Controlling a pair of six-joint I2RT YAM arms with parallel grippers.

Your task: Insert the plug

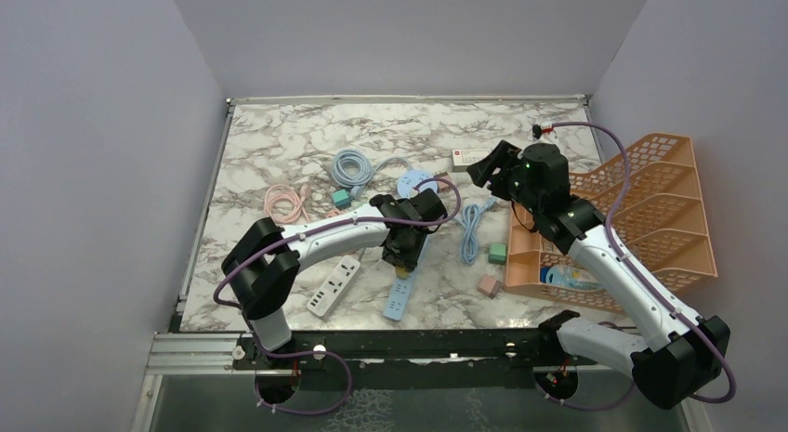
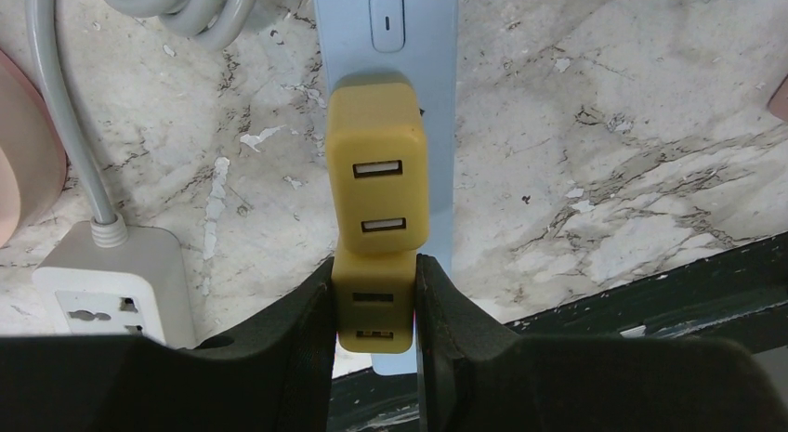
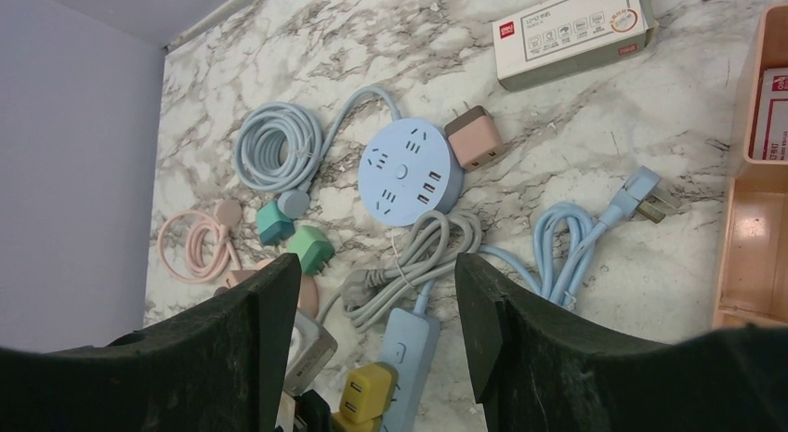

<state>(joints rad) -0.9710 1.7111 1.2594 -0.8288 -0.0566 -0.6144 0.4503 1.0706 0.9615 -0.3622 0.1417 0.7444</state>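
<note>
A light blue power strip [image 2: 437, 125] lies on the marble table; it also shows in the top view [image 1: 398, 300] and in the right wrist view [image 3: 409, 353]. One yellow USB plug [image 2: 376, 167] sits on it just below its switch. My left gripper [image 2: 374, 265] is shut on a second yellow plug [image 2: 374, 307], held against the strip right in front of the first. Whether its prongs are in the socket is hidden. In the top view the left gripper [image 1: 401, 254] is over the strip. My right gripper [image 3: 372, 302] is open and empty, held high above the table [image 1: 483, 167].
A white power strip [image 1: 334, 285] lies left of the blue one. A round blue hub [image 1: 415, 184], coiled cables [image 1: 351, 165], a white box [image 1: 469, 158] and small adapters [image 1: 498, 253] lie behind and to the right. An orange rack [image 1: 641, 209] stands at the right.
</note>
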